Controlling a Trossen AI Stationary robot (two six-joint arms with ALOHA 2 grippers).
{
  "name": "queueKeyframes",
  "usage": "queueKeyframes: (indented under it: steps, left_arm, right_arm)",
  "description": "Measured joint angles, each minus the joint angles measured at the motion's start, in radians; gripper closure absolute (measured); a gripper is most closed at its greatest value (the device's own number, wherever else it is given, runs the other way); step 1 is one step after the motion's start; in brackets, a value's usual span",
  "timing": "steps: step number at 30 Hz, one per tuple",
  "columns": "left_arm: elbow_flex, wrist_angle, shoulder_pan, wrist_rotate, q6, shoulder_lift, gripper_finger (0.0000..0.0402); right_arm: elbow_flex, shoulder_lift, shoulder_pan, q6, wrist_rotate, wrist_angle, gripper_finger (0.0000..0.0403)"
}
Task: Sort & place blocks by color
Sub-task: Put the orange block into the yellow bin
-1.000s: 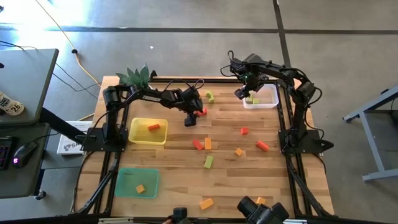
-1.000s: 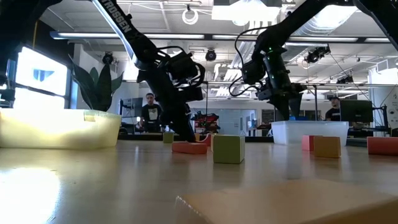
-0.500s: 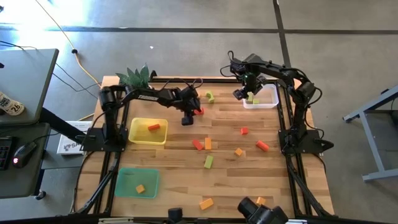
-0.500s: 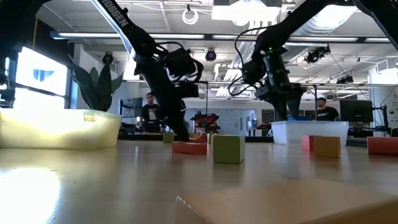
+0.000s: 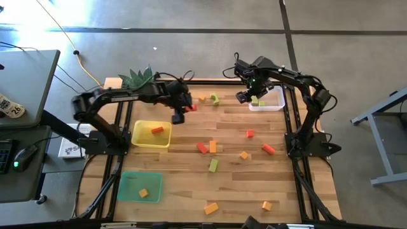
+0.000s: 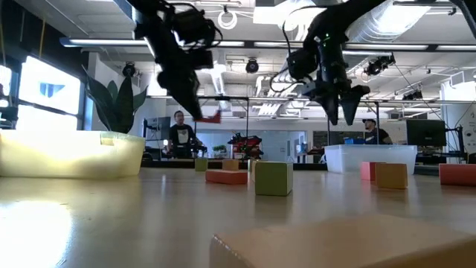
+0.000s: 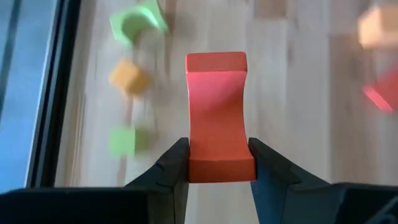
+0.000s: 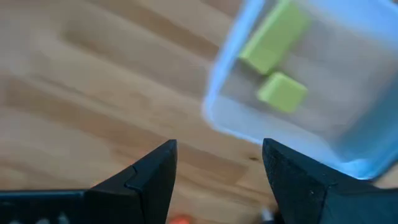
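Observation:
My left gripper is shut on a red oblong block and hangs in the air above the table's far-left part, past the yellow tray. In the low view the red block is well off the table. My right gripper is open and holds nothing. It hovers at the left side of the clear tray, which holds two light green blocks. Loose red, orange and green blocks lie across the table's middle. My left gripper pinches the red block between its two fingers, on the long sides at one end. The rest of the block sticks out past the fingertips. The fingers slant down from the table's left side, and the block is lifted clear.
The yellow tray holds one orange-red block. A green tray near the front left holds an orange block. An orange block and a green one lie at the far edge. A plant stands at the far-left corner.
My left gripper has risen and moved toward the table's left edge, carrying the red block, which it held down at the table a second ago, up clear of it. My right gripper has risen a little beside the clear tray.

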Motion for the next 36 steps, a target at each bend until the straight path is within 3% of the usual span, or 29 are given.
queueKeyframes:
  steps: [10,22,28,36]
  left_arm:
    - [0.000,-0.357,0.000,-0.050,-0.095,-0.194,0.0299]
    - [-0.002,-0.659,-0.050,-0.050,-0.185,-0.256,0.0299]
    - [-0.075,-0.679,-0.090,-0.050,-0.182,-0.256,0.0297]
    - [-0.203,-0.680,-0.114,-0.050,-0.185,-0.255,0.0239]
  right_arm:
    - [0.000,-0.018,0.163,0.133,-0.122,0.147,0.0179]
    - [0.000,-0.018,0.392,0.427,-0.110,0.319,0.0179]
    - [0.000,-0.017,0.486,0.558,-0.047,0.393,0.0179]
    - [0.000,-0.014,0.582,0.706,0.032,0.464,0.0179]
